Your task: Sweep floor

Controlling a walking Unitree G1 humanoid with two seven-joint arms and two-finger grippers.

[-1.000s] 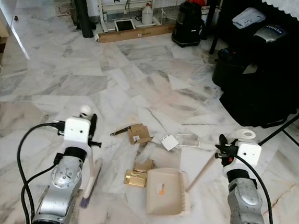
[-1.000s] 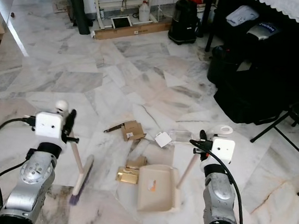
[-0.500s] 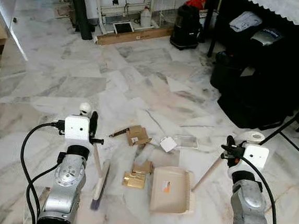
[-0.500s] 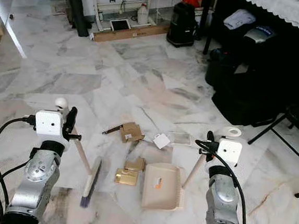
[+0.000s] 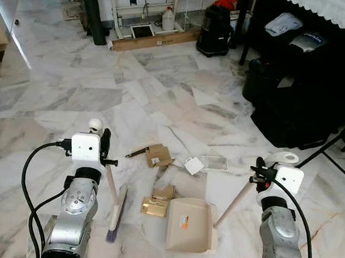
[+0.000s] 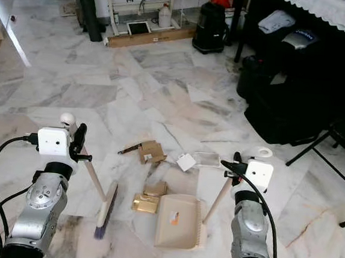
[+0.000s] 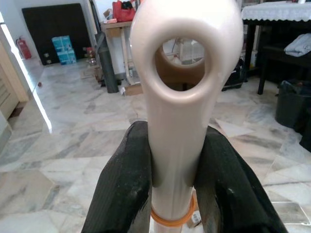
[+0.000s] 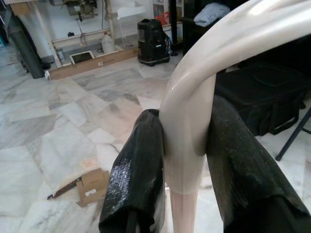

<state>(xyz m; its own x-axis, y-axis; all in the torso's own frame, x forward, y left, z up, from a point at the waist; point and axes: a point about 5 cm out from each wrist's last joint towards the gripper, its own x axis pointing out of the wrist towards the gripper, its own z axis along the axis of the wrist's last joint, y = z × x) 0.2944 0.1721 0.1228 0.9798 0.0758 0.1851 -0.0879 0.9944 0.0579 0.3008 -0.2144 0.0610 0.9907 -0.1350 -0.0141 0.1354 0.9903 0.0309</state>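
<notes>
- Marble floor (image 5: 73,90) with grey and brown veining spreads ahead of the robot; litter lies in a loose cluster between its two arms.
- Left gripper (image 7: 171,179) – its two black fingers (image 7: 125,189) are pressed against either side of the cream broom handle (image 5: 111,181), just under the handle's hanging loop and above an orange band.
- Broom head (image 5: 117,213) rests on the floor beside the left arm, bristles down, the handle slanting up from it to the gripper.
- Right gripper (image 8: 184,160) – its fingers (image 8: 141,174) pinch the pale dustpan handle (image 5: 235,202) just below its curved top.
- Dustpan (image 5: 190,226), beige with a small orange label, lies flat on the floor between the arms, its handle rising at a slant toward the right gripper.
- Just beside the pan's left edge sits a shiny gold wrapper (image 5: 154,207), with a small brown cardboard scrap (image 5: 164,192) touching it at the far side.
- Farther out lie a crumpled cardboard box (image 5: 158,155), a white square of paper (image 5: 194,166) and a clear plastic piece (image 5: 215,163).
- At the far end stand a black vacuum cleaner (image 5: 215,29), a long flat cardboard carton (image 5: 156,39) and a white jug (image 5: 168,17); black bags (image 5: 295,103) sit to the right.
</notes>
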